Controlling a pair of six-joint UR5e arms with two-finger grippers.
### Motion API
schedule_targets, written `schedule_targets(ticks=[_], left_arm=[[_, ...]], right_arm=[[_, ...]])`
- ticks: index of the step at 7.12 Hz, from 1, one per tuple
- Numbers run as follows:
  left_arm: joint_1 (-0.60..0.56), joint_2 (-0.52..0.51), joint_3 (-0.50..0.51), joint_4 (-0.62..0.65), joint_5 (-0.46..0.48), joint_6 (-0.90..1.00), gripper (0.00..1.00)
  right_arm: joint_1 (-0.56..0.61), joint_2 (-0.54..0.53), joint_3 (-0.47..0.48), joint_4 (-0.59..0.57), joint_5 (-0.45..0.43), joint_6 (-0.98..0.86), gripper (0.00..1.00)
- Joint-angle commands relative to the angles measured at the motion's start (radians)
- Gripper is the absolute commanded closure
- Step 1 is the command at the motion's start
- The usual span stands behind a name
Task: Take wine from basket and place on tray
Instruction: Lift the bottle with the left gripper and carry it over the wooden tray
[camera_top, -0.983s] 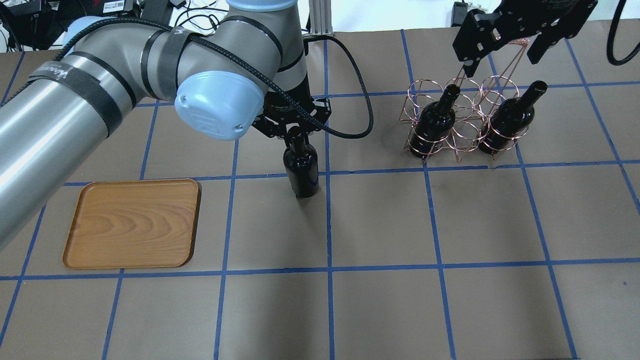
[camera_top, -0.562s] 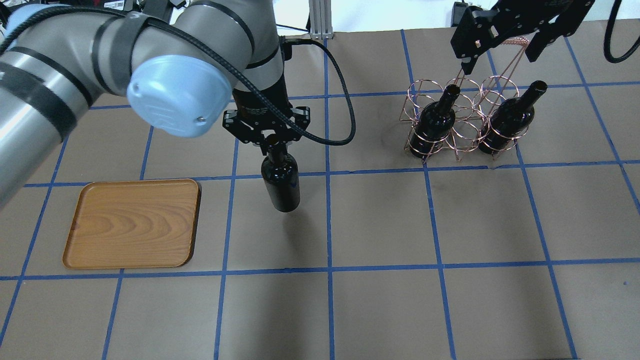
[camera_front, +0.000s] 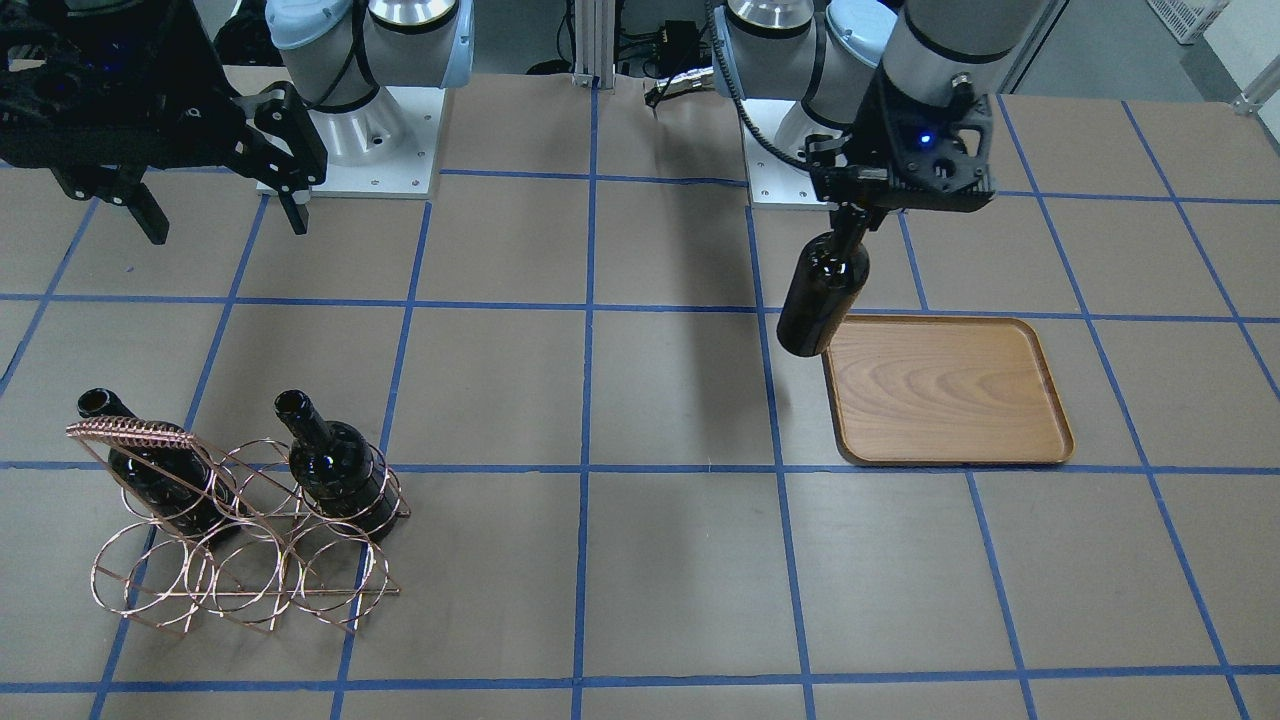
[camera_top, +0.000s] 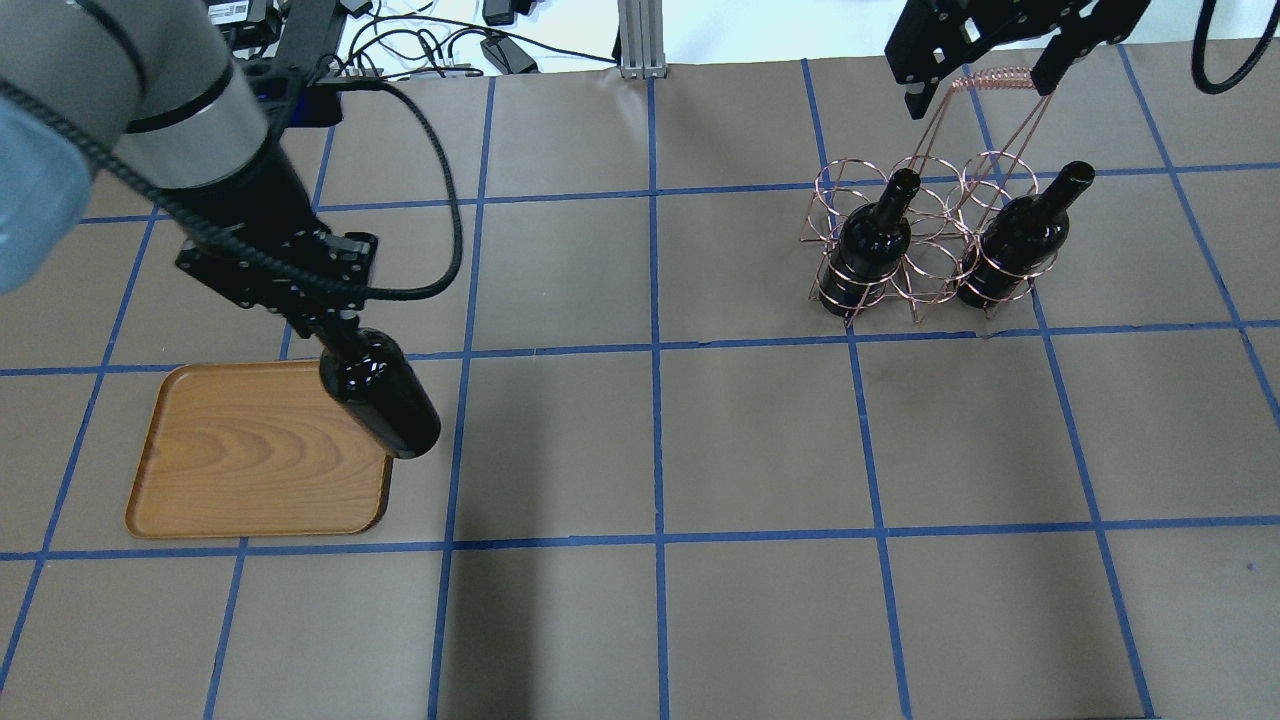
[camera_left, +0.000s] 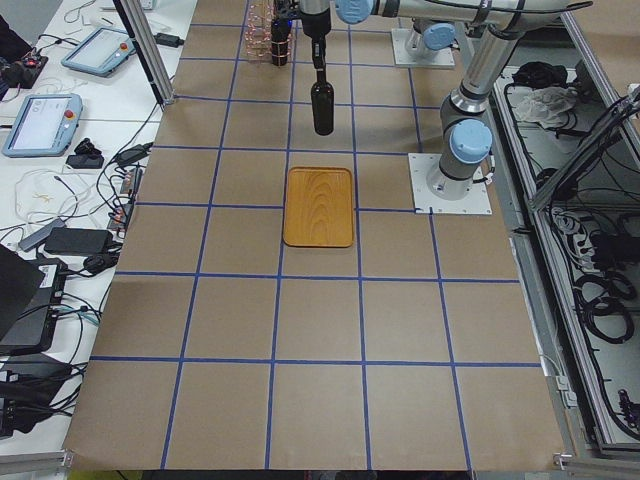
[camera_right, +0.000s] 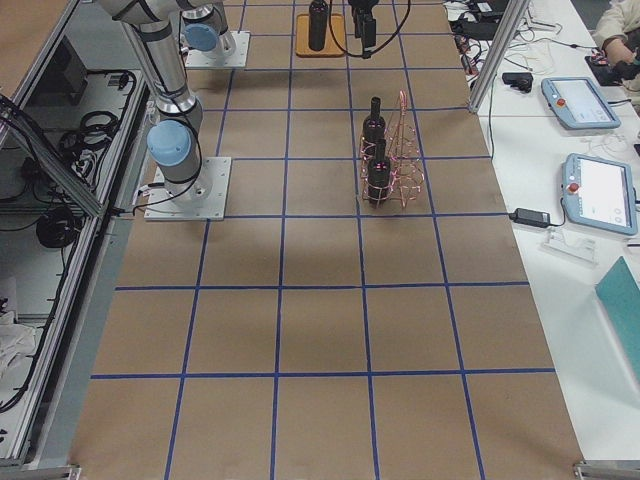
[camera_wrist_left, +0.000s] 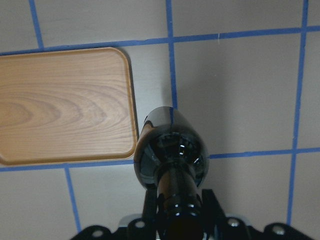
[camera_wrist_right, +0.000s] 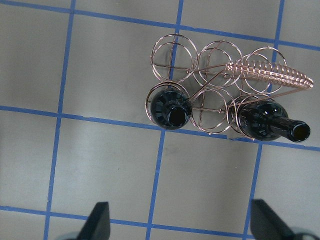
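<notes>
My left gripper (camera_top: 325, 330) is shut on the neck of a dark wine bottle (camera_top: 382, 402) and holds it tilted in the air over the right edge of the wooden tray (camera_top: 240, 460). The left wrist view shows the bottle (camera_wrist_left: 172, 150) beside the tray's corner (camera_wrist_left: 60, 105). The front view shows the left gripper (camera_front: 855, 215), the bottle (camera_front: 822, 300) and the tray (camera_front: 950, 400). My right gripper (camera_top: 975, 70) is open and empty above the copper wire basket (camera_top: 935, 262), over its coil handle (camera_wrist_right: 270, 74). Two more bottles (camera_top: 870, 245) (camera_top: 1015, 245) stand in the basket.
The table is brown paper with a blue tape grid. The two arm bases (camera_front: 380, 130) stand at the back edge. Cables and tablets (camera_left: 40, 120) lie on side benches beyond the table.
My left arm has carried the bottle left and forward from the table's middle to the tray's right edge. My right gripper has barely moved above the basket.
</notes>
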Motion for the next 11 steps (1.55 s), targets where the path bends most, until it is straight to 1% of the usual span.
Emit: schedule_targets(ticks=[1,3,4,7,9,10,11], left_arm=[[0.177,0.096,-0.101,0.005,0.024,0.187,1.0],[0.301,0.116,-0.116,0.005,0.024,0.301,1.0],[0.337,0.12,-0.125,0.005,0.028,0.312,1.0],[0.372,0.123,-0.138,0.007,0.03,0.315,1.0],[0.395,0.12,-0.139,0.007,0.025,0.334,1.0],[0.403,0.116,-0.142,0.037,0.025,0.362,1.0],[0.431,0.093,-0.148,0.109,0.017,0.42,1.0]], right_arm=[[0.007,-0.004,0.051,-0.011,-0.001,-0.016,0.0],[0.011,-0.024,0.068,-0.014,-0.011,-0.013,0.0],[0.011,-0.024,0.074,-0.022,-0.011,-0.015,0.0],[0.011,-0.026,0.076,-0.024,-0.008,-0.012,0.0],[0.011,-0.029,0.076,-0.024,-0.032,-0.016,0.0],[0.011,-0.029,0.077,-0.022,-0.031,-0.016,0.0],[0.011,-0.029,0.084,-0.022,-0.034,-0.016,0.0]])
